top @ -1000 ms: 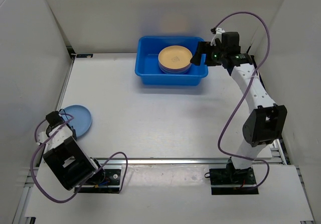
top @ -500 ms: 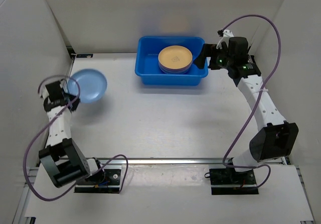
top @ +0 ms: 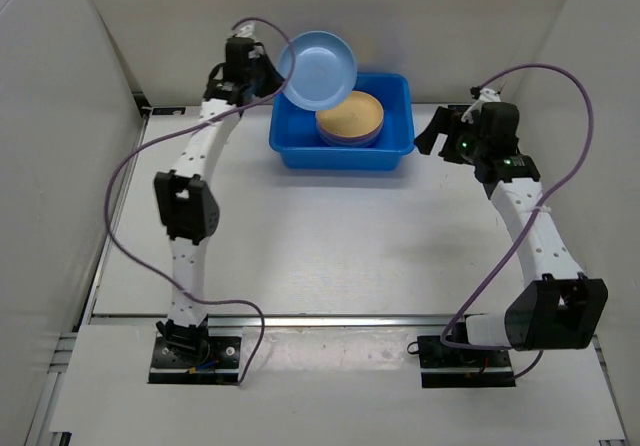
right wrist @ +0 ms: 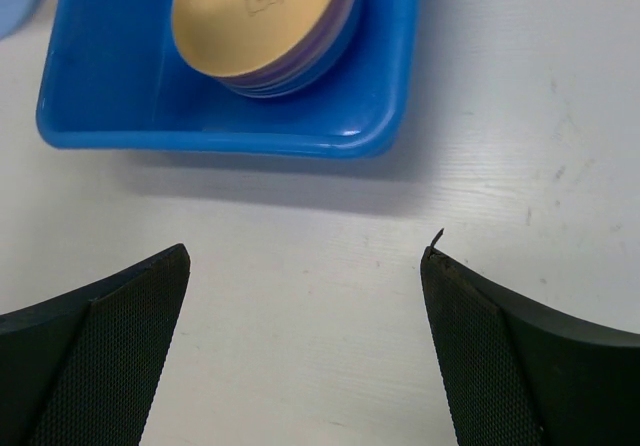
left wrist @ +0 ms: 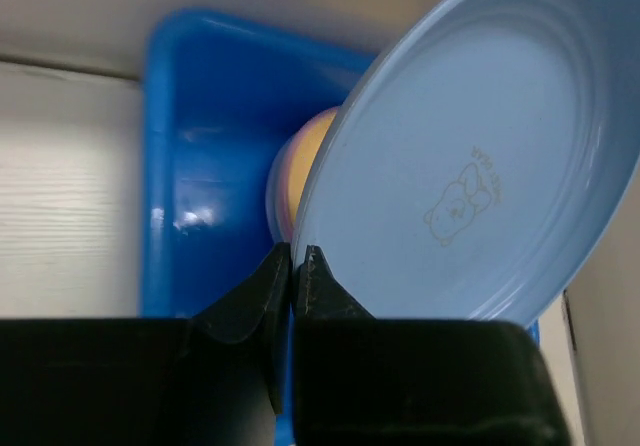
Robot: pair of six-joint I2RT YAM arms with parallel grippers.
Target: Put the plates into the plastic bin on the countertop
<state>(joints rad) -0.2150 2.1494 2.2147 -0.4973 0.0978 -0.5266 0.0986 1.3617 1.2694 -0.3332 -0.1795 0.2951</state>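
My left gripper (top: 272, 78) is shut on the rim of a light blue plate (top: 318, 68) and holds it tilted above the left end of the blue plastic bin (top: 292, 148). In the left wrist view the plate (left wrist: 470, 176) shows a faint bear mark and my gripper (left wrist: 298, 256) pinches its lower edge. A stack of plates with an orange-yellow one (top: 350, 117) on top lies in the middle of the bin; purple ones show beneath it (right wrist: 300, 66). My right gripper (top: 428, 138) is open and empty over the white countertop (top: 330, 236), right of the bin (right wrist: 120, 126).
White walls enclose the countertop on the left, back and right. A metal rail (top: 330, 318) runs along the near edge in front of the arm bases. Purple cables loop from both arms.
My left arm has swung from the near left corner up to the back, carrying the light blue plate to above the bin. My right gripper has drawn back to the right, away from the bin.
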